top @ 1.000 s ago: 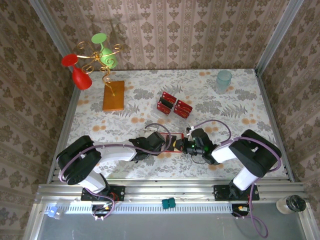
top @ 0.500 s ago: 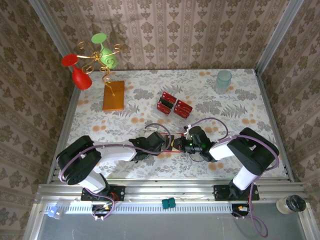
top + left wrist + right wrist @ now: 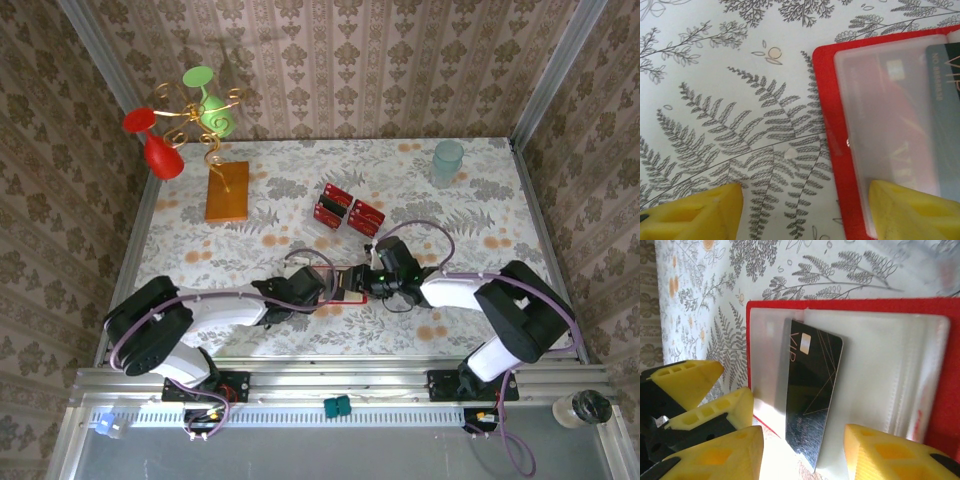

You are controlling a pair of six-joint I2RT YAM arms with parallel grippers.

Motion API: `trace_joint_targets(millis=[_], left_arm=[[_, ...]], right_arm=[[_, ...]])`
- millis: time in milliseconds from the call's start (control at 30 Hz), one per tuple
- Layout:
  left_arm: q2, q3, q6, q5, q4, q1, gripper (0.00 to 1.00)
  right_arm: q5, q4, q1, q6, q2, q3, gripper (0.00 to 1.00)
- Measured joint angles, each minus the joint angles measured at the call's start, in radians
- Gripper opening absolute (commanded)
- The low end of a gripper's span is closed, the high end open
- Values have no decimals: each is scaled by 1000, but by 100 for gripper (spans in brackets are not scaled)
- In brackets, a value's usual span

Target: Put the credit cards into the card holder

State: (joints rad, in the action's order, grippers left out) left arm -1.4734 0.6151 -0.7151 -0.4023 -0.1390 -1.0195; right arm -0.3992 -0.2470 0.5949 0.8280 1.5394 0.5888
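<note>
One card (image 3: 812,390) partly in card holder (image 3: 945,365) pocket; other credit cards (image 3: 333,205) behind holder.

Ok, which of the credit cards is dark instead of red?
The glossy dark VIP card lying on the open red folding card holder. The others, clustered farther back, are propped-up red cards and one more dark card.

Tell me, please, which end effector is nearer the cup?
Right. The right end effector sits diagonally left of the cup; the left end effector lies farther left, across the card holder.
</note>
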Motion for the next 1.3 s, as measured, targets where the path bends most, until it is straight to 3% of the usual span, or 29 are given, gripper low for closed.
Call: trace_joint_targets(millis=[133, 333, 1033, 1300], left_arm=[[16, -15, 0, -3, -4, 3, 68], [16, -22, 0, -3, -3, 16, 68], [1, -27, 0, 1, 31, 26, 68], [77, -27, 0, 1, -4, 55, 69]], right_arm=[[3, 121, -3, -58, -3, 79, 24], [3, 212, 1, -105, 45, 169, 20], [14, 283, 74, -126, 257, 333, 16], [31, 337, 76, -141, 212, 338, 24]])
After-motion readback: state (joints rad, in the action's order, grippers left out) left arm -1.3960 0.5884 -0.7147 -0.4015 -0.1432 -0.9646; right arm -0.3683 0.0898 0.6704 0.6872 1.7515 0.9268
